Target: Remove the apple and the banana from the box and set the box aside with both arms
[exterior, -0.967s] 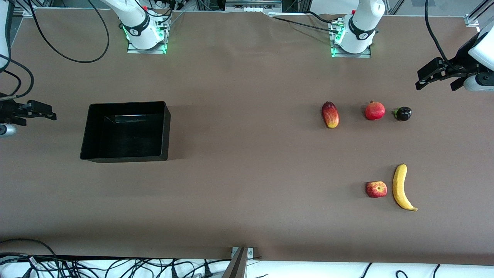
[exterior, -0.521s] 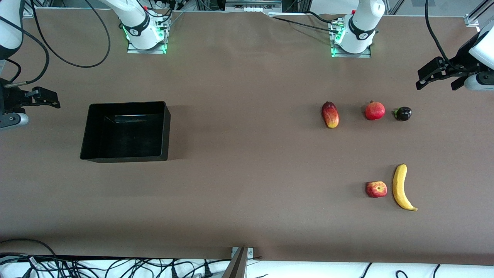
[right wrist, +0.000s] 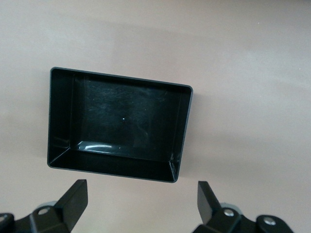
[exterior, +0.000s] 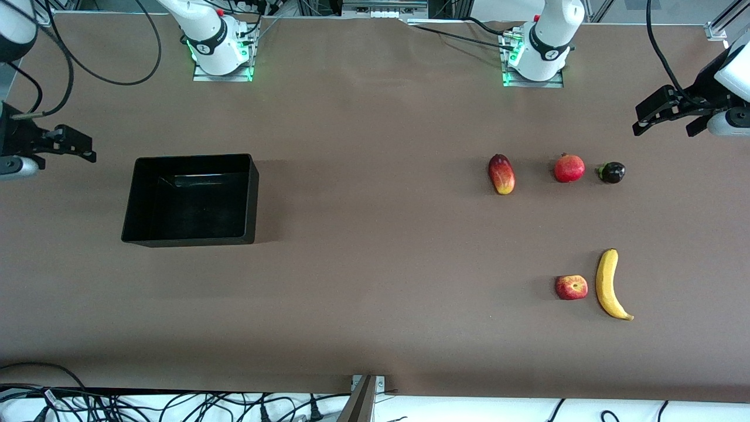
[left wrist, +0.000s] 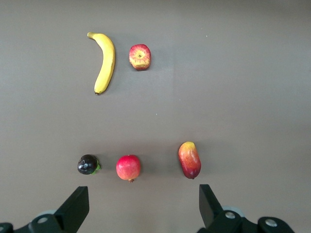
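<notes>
Both claws hung wide open and empty: the left claw [exterior: 668, 114] over the bench [exterior: 375, 264] near the fruit, the right claw [exterior: 73, 145] beside the box [exterior: 190, 199].

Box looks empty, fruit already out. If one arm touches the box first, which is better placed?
Right. The right gripper, open, hangs over the table's edge beside the empty box, and its wrist view looks straight down on it. The left gripper, open, is up at the fruit end, near the row of three fruits.

You saw the banana [left wrist: 104, 62] just beside the apple [left wrist: 140, 57], apart from a row of three fruits; the left gripper [left wrist: 144, 206] stood wide open, near that row.
</notes>
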